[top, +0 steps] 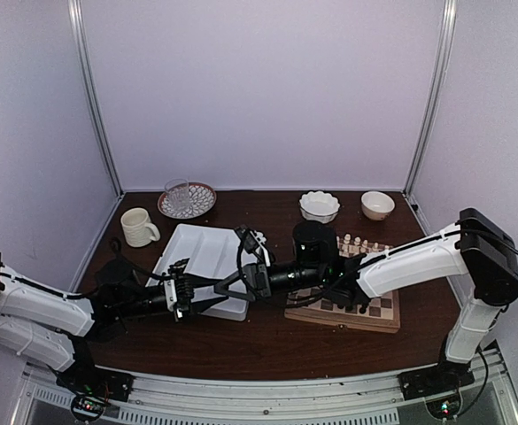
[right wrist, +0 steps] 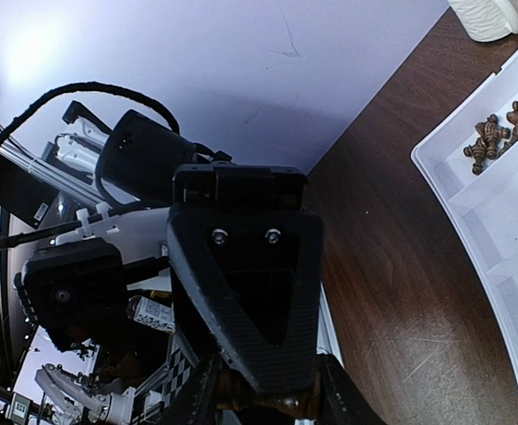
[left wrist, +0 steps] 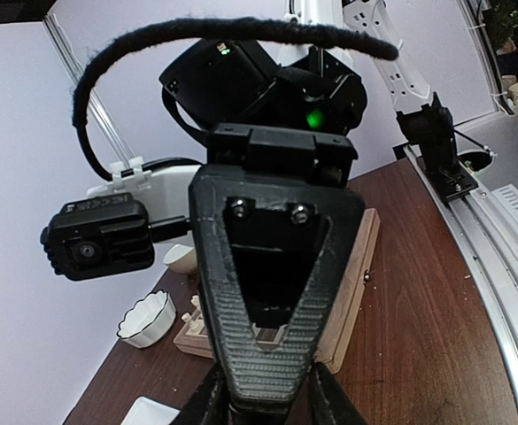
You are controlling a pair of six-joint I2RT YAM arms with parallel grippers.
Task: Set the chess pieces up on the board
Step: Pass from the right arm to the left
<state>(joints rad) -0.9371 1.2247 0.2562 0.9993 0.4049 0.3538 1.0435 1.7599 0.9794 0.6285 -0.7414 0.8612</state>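
My two grippers meet crosswise over the front part of the white tray (top: 197,248). The right gripper (right wrist: 267,398) is shut on a dark brown chess piece (right wrist: 289,405), which shows between its fingers in the right wrist view. The left gripper (left wrist: 269,403) has its fingers drawn in on both sides of the right gripper's ribbed finger (left wrist: 272,354), and the piece is hidden behind that finger in the left wrist view. From above, the left gripper (top: 226,299) and right gripper (top: 230,292) overlap. More dark chess pieces (right wrist: 498,133) lie in the tray (right wrist: 498,221).
Pale chessmen (top: 356,241) stand along the board's far row. A cream mug (top: 138,227) and a glass dish (top: 187,199) sit at the back left. Two white bowls (top: 320,205) (top: 377,204) sit behind the board. The board's edge (left wrist: 356,283) lies just past the grippers.
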